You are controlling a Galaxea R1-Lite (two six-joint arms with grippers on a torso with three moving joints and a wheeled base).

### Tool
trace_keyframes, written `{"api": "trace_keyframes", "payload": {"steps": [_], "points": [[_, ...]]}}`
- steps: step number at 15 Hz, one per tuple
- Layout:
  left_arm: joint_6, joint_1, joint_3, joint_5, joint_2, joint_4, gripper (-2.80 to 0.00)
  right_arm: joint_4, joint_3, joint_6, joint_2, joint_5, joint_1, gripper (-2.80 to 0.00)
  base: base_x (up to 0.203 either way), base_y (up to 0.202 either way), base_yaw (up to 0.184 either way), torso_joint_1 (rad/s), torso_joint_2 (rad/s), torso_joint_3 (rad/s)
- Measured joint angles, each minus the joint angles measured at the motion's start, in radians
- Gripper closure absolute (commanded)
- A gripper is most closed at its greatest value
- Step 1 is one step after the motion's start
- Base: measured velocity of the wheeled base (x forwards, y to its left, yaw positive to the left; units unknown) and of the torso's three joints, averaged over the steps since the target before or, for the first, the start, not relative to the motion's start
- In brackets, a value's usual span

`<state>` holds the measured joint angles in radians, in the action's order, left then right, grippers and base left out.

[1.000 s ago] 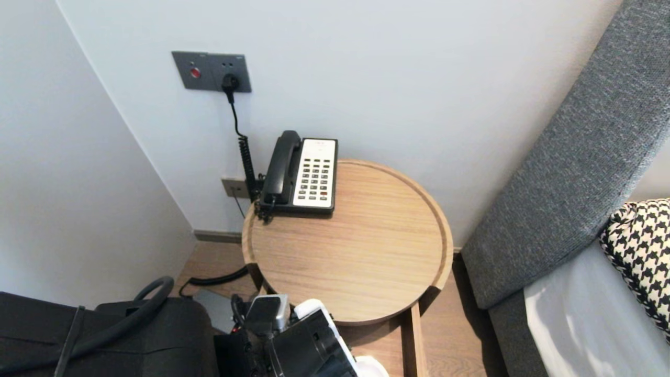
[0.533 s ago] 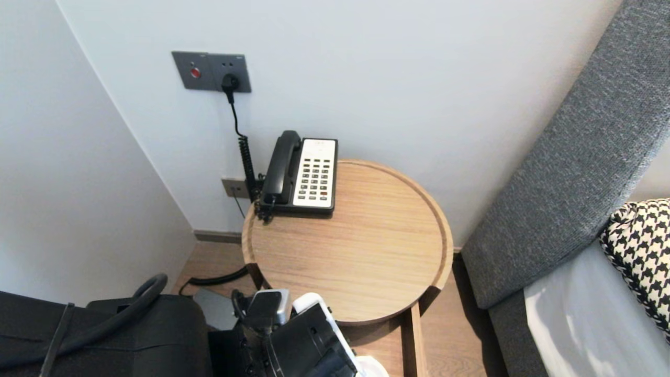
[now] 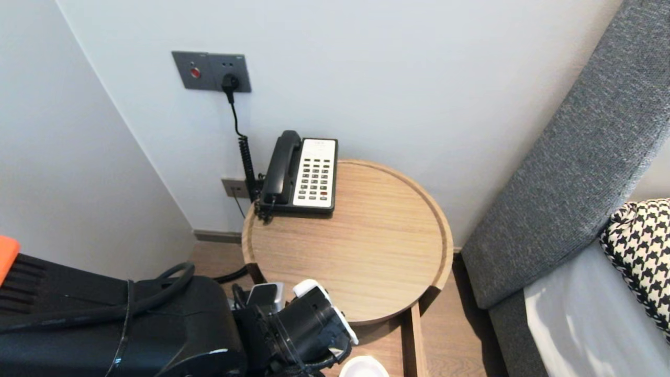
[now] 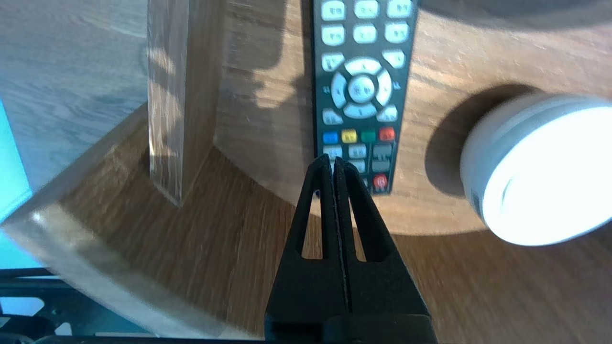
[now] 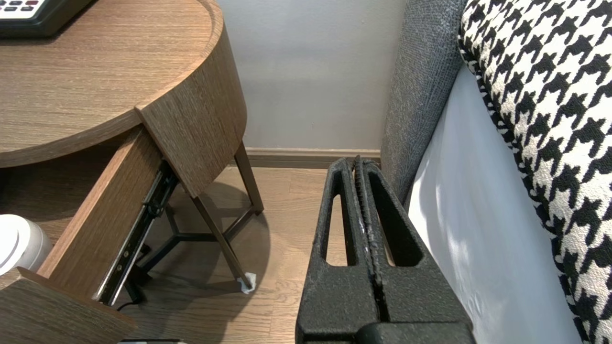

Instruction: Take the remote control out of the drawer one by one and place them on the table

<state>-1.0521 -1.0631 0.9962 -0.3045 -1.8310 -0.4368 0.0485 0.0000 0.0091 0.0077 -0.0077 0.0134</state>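
Zero grasps made yet. Hovers left gripper (image 4: 333,160), clenched and empty, over near end of remote (image 4: 364,71); cannot tell contact. Finds remote flat in open drawer (image 5: 100,215) under round table (image 3: 398,272), white jar (image 4: 540,167) just beside. Parks right gripper (image 5: 357,160), pressed shut, empty, low right beside bed (image 5: 478,229).

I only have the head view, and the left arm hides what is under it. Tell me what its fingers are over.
Observer: The left gripper, fingers shut, points at the end of a black remote.
Operator: Say what lies beside it.
Observer: A white round container, apart from the remote.
Operator: Report the right arm.
Observer: The right gripper hangs shut beside the bed, away from the open drawer.
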Motion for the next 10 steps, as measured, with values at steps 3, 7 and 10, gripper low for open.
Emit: {"api": "trace_keyframes", "payload": {"steps": [3, 7, 10], "points": [[-0.002, 0.017, 0.017, 0.002, -0.013, 0.0, -2.8, 0.0, 0.0, 0.0, 0.0, 0.0, 0.0, 0.0, 0.0, 0.0, 0.0, 0.0, 0.0, 0.0], [-0.001, 0.022, 0.033, 0.002, -0.018, 0.002, -2.8, 0.0, 0.0, 0.0, 0.0, 0.0, 0.0, 0.0, 0.0, 0.0, 0.0, 0.0, 0.0, 0.0], [-0.002, 0.044, 0.029, 0.002, -0.031, 0.044, -2.8, 0.0, 0.0, 0.0, 0.0, 0.0, 0.0, 0.0, 0.0, 0.0, 0.0, 0.0, 0.0, 0.0]]}}
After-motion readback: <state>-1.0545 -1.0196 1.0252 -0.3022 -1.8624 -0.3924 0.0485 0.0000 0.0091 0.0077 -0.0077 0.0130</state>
